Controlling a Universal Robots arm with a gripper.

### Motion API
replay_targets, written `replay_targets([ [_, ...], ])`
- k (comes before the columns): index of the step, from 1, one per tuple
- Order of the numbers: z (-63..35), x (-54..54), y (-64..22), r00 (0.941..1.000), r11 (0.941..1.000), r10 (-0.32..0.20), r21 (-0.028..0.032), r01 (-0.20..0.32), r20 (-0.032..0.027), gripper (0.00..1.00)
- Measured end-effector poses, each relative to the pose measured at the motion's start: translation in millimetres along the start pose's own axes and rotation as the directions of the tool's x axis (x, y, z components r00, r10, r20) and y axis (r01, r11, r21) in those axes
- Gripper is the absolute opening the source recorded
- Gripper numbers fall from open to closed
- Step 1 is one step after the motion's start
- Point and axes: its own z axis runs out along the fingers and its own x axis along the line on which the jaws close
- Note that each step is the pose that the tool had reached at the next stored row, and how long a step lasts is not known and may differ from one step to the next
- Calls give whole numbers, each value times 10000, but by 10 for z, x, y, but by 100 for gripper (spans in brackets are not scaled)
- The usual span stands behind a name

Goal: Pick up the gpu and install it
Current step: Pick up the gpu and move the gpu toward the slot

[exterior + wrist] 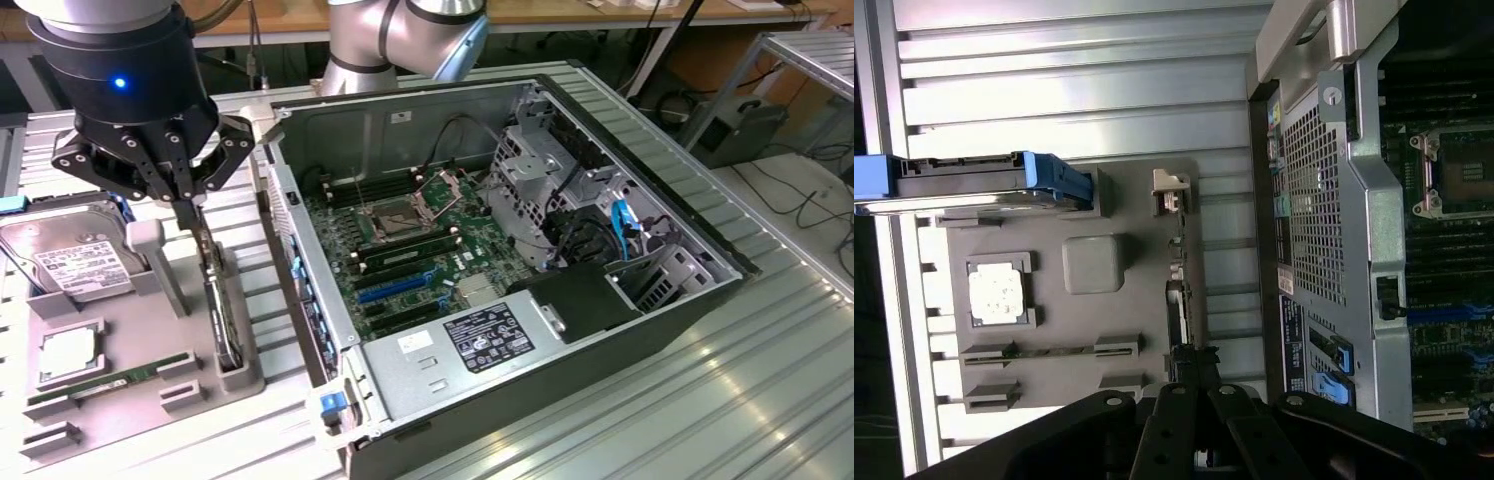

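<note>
On the gray holder tray (140, 325) (1134, 300), along the edge nearest the open computer case (387, 125) (1319, 180), one gpu (218, 300) (1175, 305) stands on its long edge in a slot, so it shows as a thin dark strip. Its long axis runs the length of that tray edge, parallel to the case's side wall. One end points to the far end of the tray, where the arm is, and the other to the tray's near end in the exterior view. The single gripper (187, 203) (1189, 358) sits directly above the tray's slot, its jaws pinched together on the card's upper edge at the far end, while the card's lower edge sits in the slot. Elsewhere on the tray, away from the case, lie one silver hard drive (74, 262) (974, 180), one square processor chip (67, 352) (999, 295) and one narrow green memory stick (107, 385) (1049, 351), each in its own recess and apart from the gpu.
</note>
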Motion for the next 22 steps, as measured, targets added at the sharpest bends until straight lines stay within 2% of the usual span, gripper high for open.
replay_targets([
  [6,0,0,0,10000,10000,0,0,0,0,11],
  [10,0,0,0,10000,10000,0,0,0,0,36],
  [11,0,0,0,10000,10000,0,0,0,0,36],
  [12,0,0,0,10000,10000,0,0,0,0,42],
  [17,9,2,-4,10000,10000,1,-3,-1,3,42],
  [22,120,19,-59,10000,10000,-38,0,38,-1,42],
])
